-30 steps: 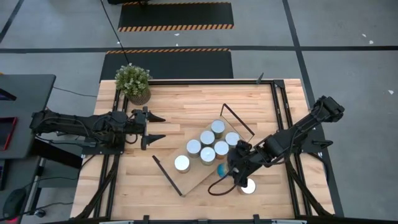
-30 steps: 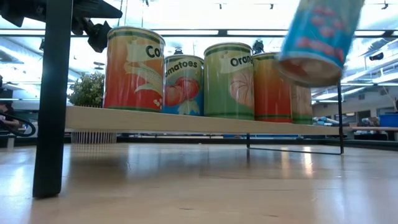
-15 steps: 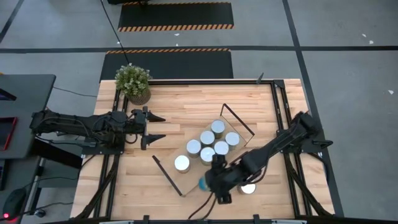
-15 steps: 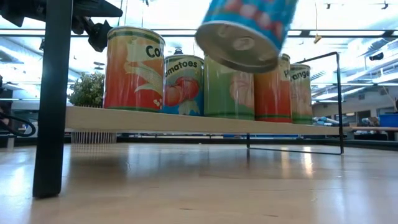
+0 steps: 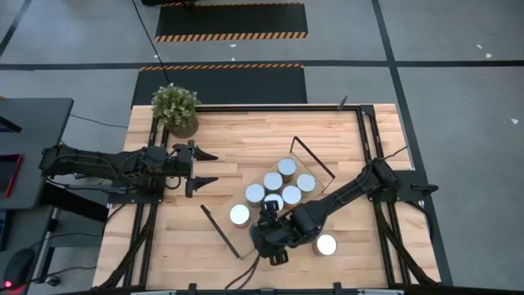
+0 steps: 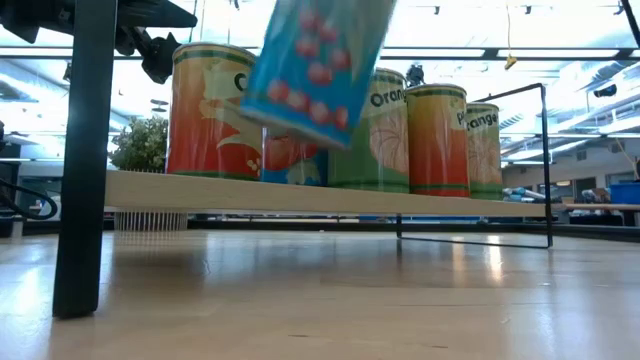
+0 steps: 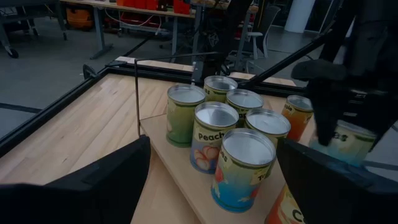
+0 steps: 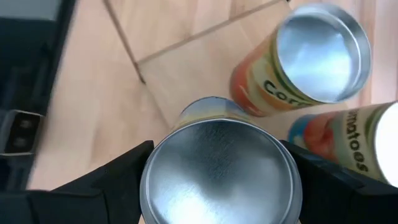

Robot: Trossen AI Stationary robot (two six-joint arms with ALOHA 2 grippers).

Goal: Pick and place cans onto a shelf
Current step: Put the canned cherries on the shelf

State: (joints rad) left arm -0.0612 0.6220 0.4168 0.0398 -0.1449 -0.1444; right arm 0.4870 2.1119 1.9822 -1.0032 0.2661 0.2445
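The shelf [image 5: 232, 236] is a light-wood board lying slantwise mid-table, with several cans [image 5: 273, 181] standing on it. One more can [image 5: 326, 244] stands on the tabletop near the front right. My right gripper [image 5: 268, 232] hovers over the shelf's near end, shut on a blue can with red spots [image 6: 315, 65], whose silver top [image 8: 217, 177] fills the right wrist view. My left gripper [image 5: 201, 168] waits open at the table's left, level with the shelf, with nothing between its fingers. My right gripper pinches the blue can by its upper rim [image 8: 154, 186] between its two fingers [image 8: 112, 186], one on each side. The fingers come down slantwise from above. The can hangs tilted and clear of the shelf and table, in front of the standing cans [image 6: 215, 110].
A potted green plant [image 5: 176, 111] stands at the table's far left corner. Thin black wire frames [image 5: 315, 160] rise at the shelf's short ends. Black rails [image 5: 372, 147] run along the table's sides. Bare wood lies along the far side and the near left.
My right gripper has carried the blue can from beside the loose can toward the table's left, along the near side of the shelf. Its wrist has rolled, but the can, first tipped one way with its bottom showing, still tilts the same way. The can stays lifted clear.
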